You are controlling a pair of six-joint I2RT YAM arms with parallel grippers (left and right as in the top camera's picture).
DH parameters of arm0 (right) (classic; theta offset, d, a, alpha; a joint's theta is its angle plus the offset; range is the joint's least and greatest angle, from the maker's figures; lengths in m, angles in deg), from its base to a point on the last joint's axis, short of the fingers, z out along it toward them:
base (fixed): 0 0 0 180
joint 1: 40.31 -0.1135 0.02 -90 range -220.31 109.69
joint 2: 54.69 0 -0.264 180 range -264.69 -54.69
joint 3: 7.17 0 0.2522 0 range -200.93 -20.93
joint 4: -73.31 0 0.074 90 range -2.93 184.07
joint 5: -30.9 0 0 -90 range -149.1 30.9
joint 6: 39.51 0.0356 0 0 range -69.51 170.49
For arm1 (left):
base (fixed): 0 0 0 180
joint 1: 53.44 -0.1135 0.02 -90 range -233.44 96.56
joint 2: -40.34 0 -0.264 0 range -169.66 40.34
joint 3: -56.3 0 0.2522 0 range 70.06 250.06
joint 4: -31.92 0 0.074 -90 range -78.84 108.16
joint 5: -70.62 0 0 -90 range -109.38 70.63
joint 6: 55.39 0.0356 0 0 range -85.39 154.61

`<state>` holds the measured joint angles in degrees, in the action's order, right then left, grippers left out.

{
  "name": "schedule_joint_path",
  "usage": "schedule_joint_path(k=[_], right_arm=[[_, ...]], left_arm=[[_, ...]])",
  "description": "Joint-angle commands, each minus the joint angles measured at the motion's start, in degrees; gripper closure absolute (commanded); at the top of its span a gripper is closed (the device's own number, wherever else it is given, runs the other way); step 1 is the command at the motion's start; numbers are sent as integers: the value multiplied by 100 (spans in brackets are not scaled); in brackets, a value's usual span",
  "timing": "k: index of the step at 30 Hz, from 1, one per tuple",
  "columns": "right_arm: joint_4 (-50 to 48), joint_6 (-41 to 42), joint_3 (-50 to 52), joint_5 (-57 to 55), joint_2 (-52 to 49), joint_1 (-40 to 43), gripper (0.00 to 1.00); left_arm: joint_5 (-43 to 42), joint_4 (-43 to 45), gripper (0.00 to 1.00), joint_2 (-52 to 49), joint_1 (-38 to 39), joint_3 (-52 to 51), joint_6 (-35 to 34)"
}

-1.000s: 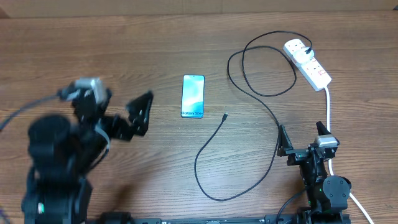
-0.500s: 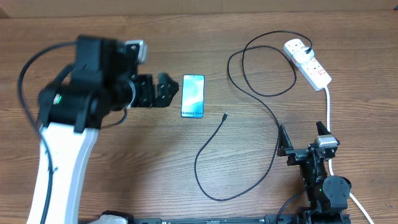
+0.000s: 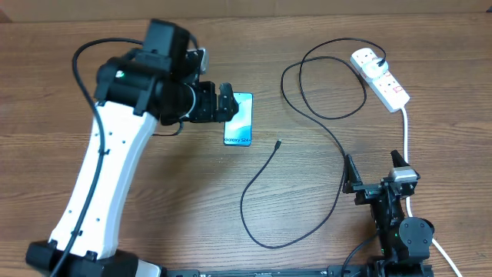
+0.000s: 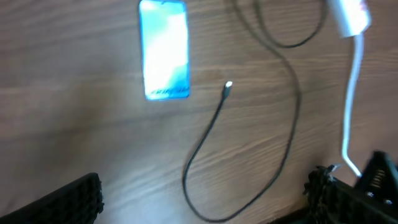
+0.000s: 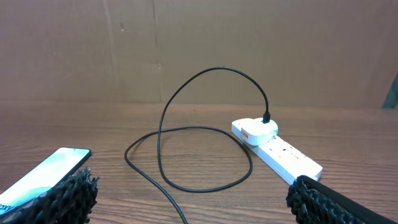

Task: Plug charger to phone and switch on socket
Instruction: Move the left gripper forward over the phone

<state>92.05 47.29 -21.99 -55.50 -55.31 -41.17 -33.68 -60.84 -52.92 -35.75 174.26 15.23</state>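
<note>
One phone [image 3: 242, 123]. One charger [image 5: 219, 68], a thin black cable with one connector tip [image 3: 277, 143] and one white plug [image 3: 367, 59]. One socket strip [image 3: 388, 86], with one thick white cord [image 3: 405, 131]. Two hands: one left hand [image 3: 219, 104], one right hand [image 3: 373, 164]. One tabletop [image 3: 192, 219] carries it all.

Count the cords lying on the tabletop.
2. The black charger cable loops from the socket at far right to its tip beside the phone. The white cord runs from the socket toward the right arm, partly hidden.
</note>
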Motion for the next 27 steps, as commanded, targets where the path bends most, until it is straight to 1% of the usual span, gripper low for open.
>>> schedule_joint_path(k=[1, 5, 7, 13, 18, 27], right_arm=[[-35, -24, 59, -52, 46, -37, 0], [-35, -26, 59, -50, 46, -37, 0], [-35, -24, 59, -52, 46, -37, 0], [-35, -24, 59, -50, 46, -37, 0], [-35, -24, 59, -50, 46, -37, 0], [-35, -24, 59, -50, 46, -37, 0]], left_arm=[[1215, -546, 0, -496, 345, 763, -645], [1985, -1211, 0, -1154, 586, 1591, -815], [2135, -1189, 0, -1386, 612, 1770, -852], [1805, -654, 0, -1751, 612, 1781, -852], [1259, -564, 0, -2017, 612, 1779, -852], [1274, -446, 0, -2308, 614, 1779, -855]])
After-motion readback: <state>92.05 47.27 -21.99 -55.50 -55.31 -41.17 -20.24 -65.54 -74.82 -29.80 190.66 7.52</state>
